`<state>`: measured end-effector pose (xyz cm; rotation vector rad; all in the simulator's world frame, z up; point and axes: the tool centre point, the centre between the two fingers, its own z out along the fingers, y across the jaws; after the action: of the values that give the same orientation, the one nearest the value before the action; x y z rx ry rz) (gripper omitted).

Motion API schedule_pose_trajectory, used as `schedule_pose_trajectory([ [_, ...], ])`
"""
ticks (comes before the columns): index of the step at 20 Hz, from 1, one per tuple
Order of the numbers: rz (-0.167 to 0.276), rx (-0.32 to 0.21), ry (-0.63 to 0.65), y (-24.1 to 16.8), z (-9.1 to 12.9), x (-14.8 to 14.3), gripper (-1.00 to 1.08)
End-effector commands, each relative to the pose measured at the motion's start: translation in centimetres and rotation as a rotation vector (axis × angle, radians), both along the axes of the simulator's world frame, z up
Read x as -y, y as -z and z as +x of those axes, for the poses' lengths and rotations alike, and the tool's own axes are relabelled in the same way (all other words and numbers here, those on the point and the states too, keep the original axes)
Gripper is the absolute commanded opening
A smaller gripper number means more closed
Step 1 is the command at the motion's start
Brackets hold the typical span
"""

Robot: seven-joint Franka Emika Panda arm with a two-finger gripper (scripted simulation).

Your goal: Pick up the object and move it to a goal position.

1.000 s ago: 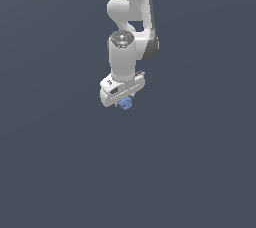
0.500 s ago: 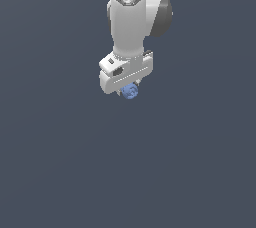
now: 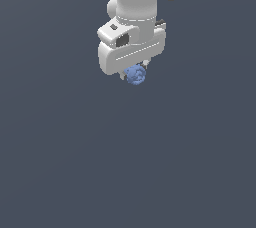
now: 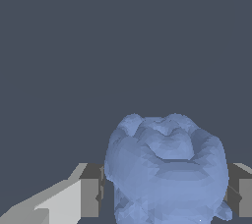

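Where fingers (image 4: 91, 196) press both flanks, hand (image 3: 134, 74) clamped on blue object (image 3: 136, 75)

A plain dark grey-blue ground (image 3: 60, 162) is filling both views, showing no edges and nothing resting on it.

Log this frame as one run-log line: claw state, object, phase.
claw: shut on blue lumpy blob | blob: pinched between both fingers, off the surface | phase: carrying | goal: not visible
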<state>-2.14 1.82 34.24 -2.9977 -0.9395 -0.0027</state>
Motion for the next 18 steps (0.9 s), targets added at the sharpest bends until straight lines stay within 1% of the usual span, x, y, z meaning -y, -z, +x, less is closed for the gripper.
schedule_pose_trajectory([
  [1,0.000,-0.001,0.000,-2.3,0.5,-0.4,-1.00],
  [11,0.000,-0.001,0.002,-9.6,2.4,-1.6,-1.00],
  [18,0.000,-0.001,0.002,-12.7,3.3,-2.2,-1.00],
])
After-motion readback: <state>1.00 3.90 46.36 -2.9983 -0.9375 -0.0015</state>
